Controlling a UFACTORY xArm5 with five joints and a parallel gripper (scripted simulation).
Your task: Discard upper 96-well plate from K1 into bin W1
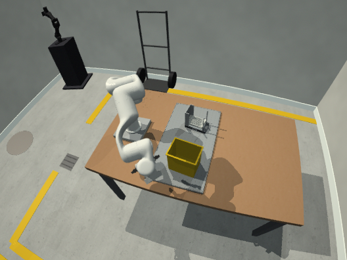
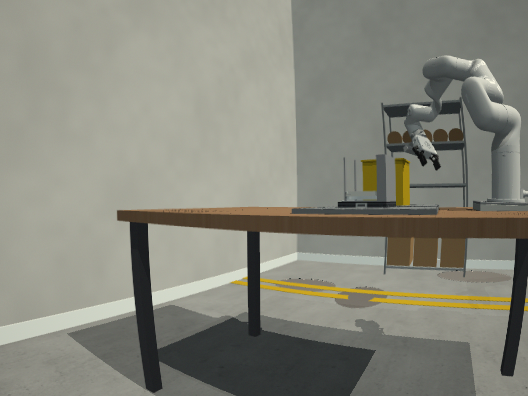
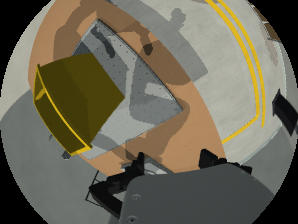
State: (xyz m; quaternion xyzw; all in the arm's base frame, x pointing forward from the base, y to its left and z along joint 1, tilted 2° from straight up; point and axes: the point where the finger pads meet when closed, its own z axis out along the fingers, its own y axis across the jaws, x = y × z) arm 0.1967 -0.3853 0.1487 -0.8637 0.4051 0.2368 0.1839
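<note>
The work area was a grey concrete floor (image 1: 66, 203) marked with yellow lines and enclosed by grey walls, with a brown table (image 1: 256, 164) on dark legs at its centre. In the top view, a grey mat (image 1: 210, 144) lay on the table and carried the yellow bin W1 (image 1: 184, 157), upright and open at the top, and beyond it the stack rack K1 (image 1: 188, 115), in which a 96-well plate (image 1: 196, 123) was visible; the upper and lower plates could not be told apart at this size. The white arm (image 1: 126, 111) rose from its base plate (image 1: 147, 122) and bent down toward the near edge of the mat, beside the bin and well apart from the rack. A hand truck (image 1: 154, 46) and a black pedestal (image 1: 69, 62) stood by the far wall. In the exterior view, the gripper (image 2: 429, 161) hung in the air above the table, level with the upper part of the bin (image 2: 402, 180), tilted downward, with its dark fingers (image 2: 436, 163) spread fully apart and nothing between them or touching them. A shelf unit (image 2: 462, 150) stood behind the arm. In the wrist view, the bin (image 3: 73, 99) appeared at the left on the mat (image 3: 156, 99); the fingers showed as dark shapes at the lower edge, wide apart and empty.
</note>
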